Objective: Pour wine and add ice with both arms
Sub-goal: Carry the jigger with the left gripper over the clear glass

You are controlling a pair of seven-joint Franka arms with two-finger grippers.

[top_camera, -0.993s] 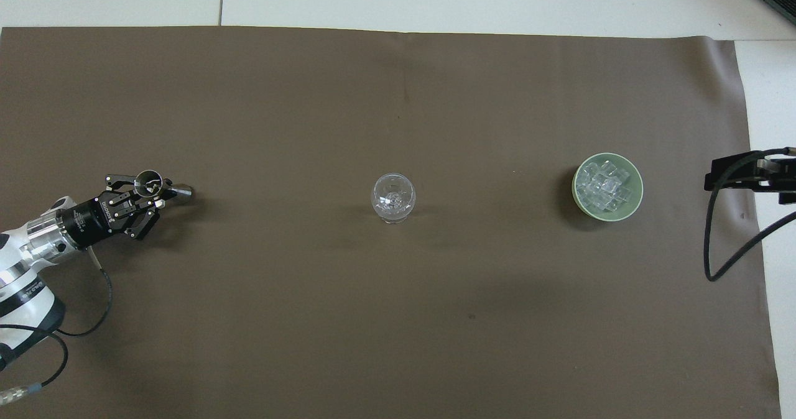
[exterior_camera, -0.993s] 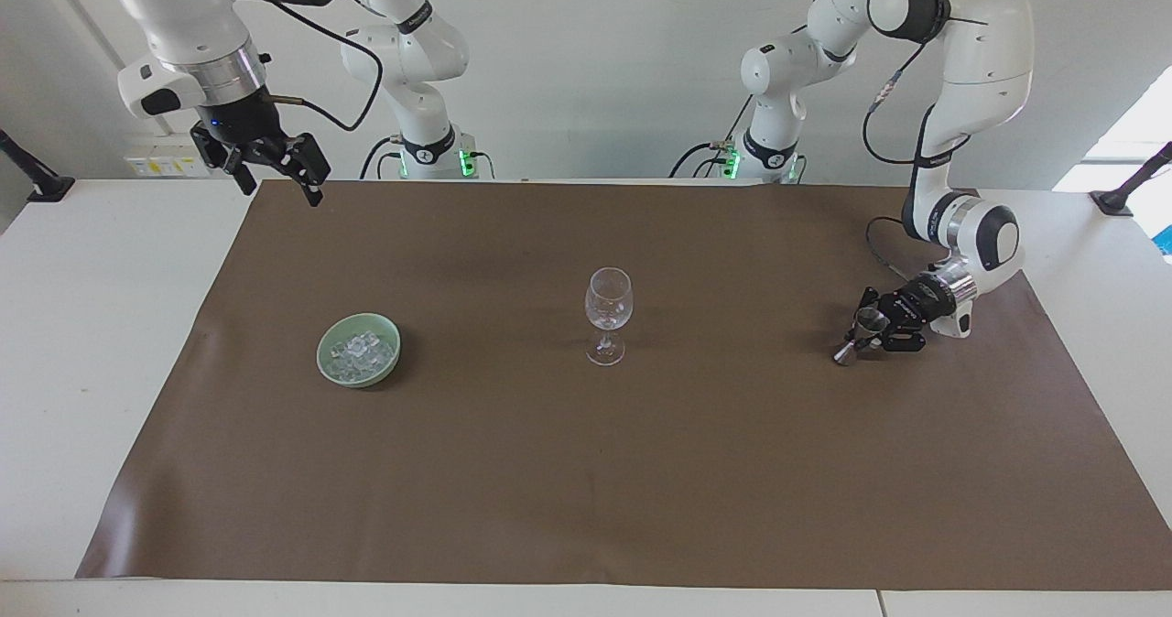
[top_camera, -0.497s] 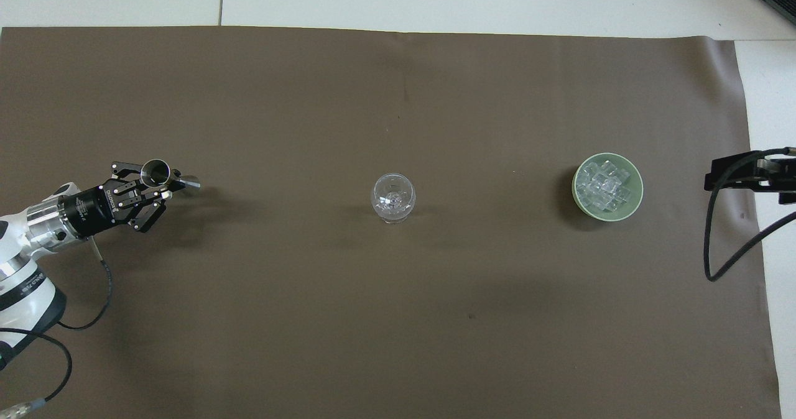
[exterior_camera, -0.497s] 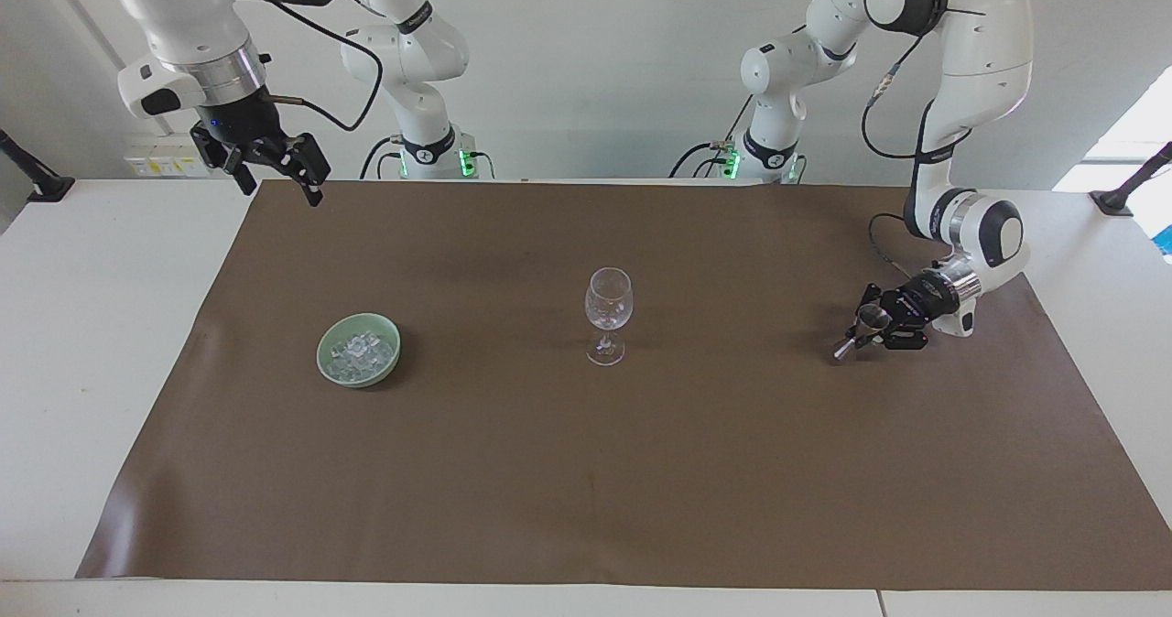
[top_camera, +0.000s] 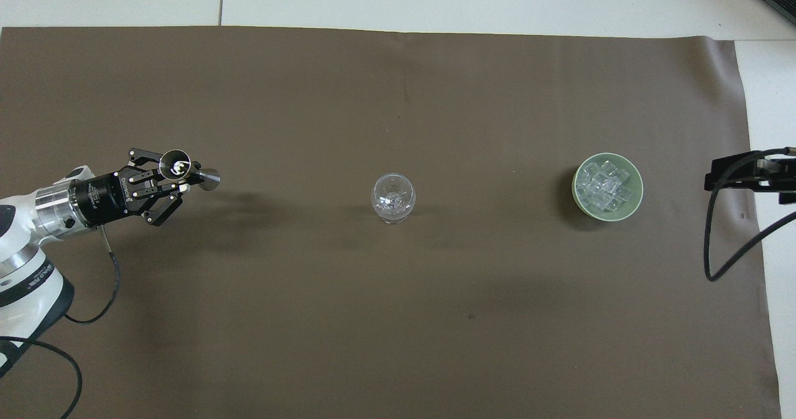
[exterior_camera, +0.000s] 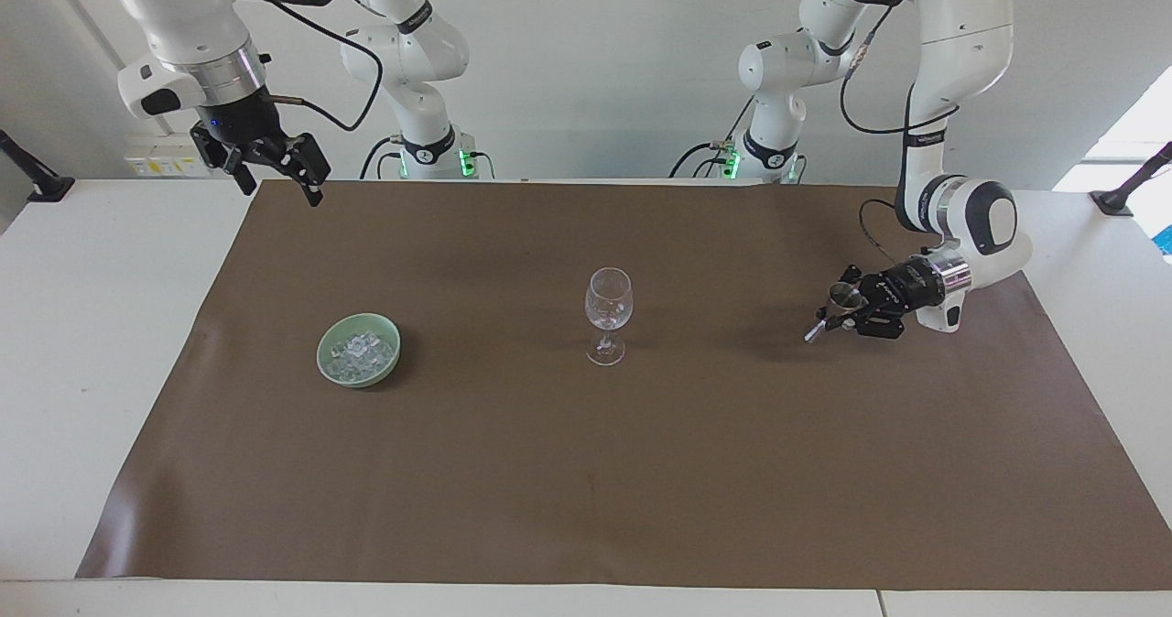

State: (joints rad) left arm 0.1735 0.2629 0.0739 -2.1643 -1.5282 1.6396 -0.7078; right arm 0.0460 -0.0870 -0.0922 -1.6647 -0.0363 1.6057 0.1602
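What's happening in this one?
The left gripper is shut on a small metal jigger, held just above the brown mat at the left arm's end of the table. An empty wine glass stands mid-mat. A green bowl of ice sits toward the right arm's end. The right gripper waits open, raised over the mat's corner.
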